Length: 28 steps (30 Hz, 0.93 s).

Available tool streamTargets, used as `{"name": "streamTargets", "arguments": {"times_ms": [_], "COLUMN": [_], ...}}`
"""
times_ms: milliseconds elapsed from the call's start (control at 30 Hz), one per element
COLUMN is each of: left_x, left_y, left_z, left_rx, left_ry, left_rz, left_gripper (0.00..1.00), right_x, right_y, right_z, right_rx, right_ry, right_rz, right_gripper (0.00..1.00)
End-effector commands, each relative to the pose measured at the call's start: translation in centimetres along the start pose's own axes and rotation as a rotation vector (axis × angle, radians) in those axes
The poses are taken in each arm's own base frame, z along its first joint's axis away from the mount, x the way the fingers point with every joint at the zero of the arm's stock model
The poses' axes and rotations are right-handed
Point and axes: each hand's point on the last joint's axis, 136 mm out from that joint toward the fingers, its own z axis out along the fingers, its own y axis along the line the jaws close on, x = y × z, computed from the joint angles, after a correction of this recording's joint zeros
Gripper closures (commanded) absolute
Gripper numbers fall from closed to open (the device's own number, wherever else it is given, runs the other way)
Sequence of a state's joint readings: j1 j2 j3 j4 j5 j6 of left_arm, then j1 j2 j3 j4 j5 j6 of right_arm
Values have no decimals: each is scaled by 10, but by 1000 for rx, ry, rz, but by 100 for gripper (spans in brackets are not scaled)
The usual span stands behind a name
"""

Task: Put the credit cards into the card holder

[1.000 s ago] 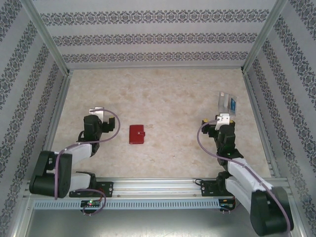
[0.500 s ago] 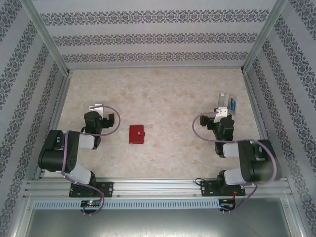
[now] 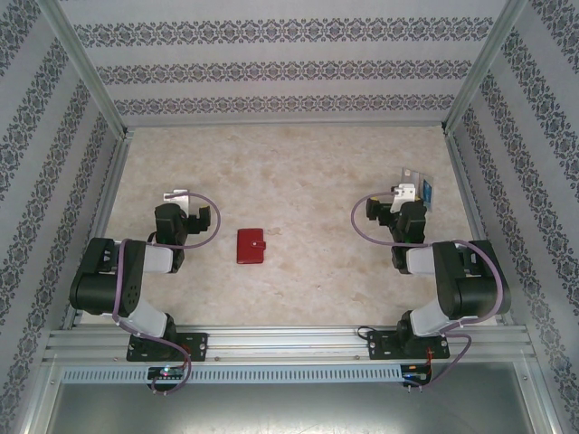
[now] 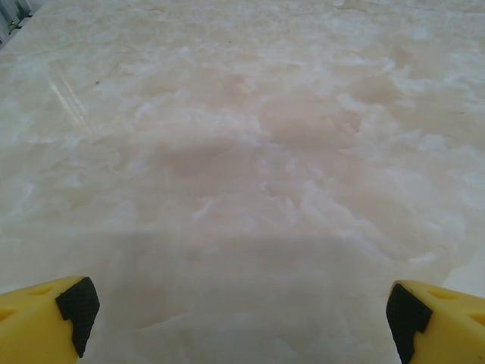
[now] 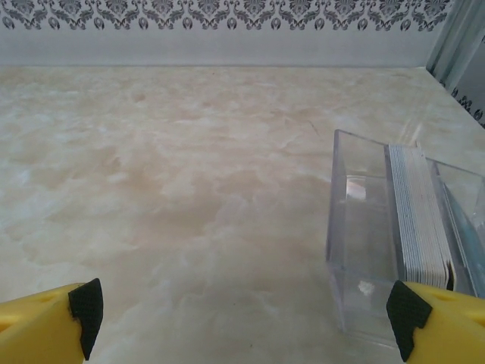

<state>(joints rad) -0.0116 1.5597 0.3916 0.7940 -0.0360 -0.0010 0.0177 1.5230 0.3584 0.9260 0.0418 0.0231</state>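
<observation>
Noting both arms folded low at the near edge of the bench (image 4: 242, 152).

Left hand (image 4: 242, 322): yellow fingers (image 4: 38, 318) spread wide with nothing between them, and bare marbled surface ahead.

Right hand (image 5: 242, 318): also spread wide and empty. It is aimed toward the clear box and, as far as I can see, not touching it.

Mid-bench, overhead: red card holder lies flat and closed between the two arms, nearer the left one and well apart from the clear box.

Farther, right side: a clear box stands just ahead of the right hand's right fingertip. Credit cards (image 5: 417, 220) stand on edge inside it as one tight stack, pale edges toward the wrist camera. From above, a blue-faced card (image 3: 425, 192) shows at the box's right side. Cannot tell whether it sits inside the wall or leans just outside it.

Judgement: loading has not begun. Every card I can make out is at the clear box, and neither hand carries one. What is left is opening the red card holder and putting the cards in.

Patterned wall (image 5: 227, 15) closes the far side.
</observation>
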Motion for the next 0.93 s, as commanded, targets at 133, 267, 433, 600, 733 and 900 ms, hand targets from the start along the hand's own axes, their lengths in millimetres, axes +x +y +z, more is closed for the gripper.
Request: {"name": "streamTargets", "arguments": {"times_ms": [133, 267, 433, 600, 733, 900], "left_x": [-18, -18, -18, -18, -19, -20], "left_y": [1, 1, 2, 2, 1, 1], "left_z": [2, 2, 2, 2, 2, 2], "left_rx": [3, 3, 2, 1, 2, 3], "left_ry": [-58, -58, -59, -59, -60, -62], "left_rz": [-21, -21, -20, -19, -21, -21], "left_gripper": [0, 1, 0, 0, 1, 0], "right_x": [-9, -9, -9, -9, -9, -9], "right_y": [-3, -3, -2, -2, -2, -2], "right_z": [1, 1, 2, 3, 2, 1], "right_rx": [33, 32, 30, 31, 30, 30], "right_ry": [-13, -12, -8, -8, -9, -11], "right_rz": [4, 5, 2, 1, 4, 3], "right_gripper": [2, 2, 2, 2, 2, 2]}}
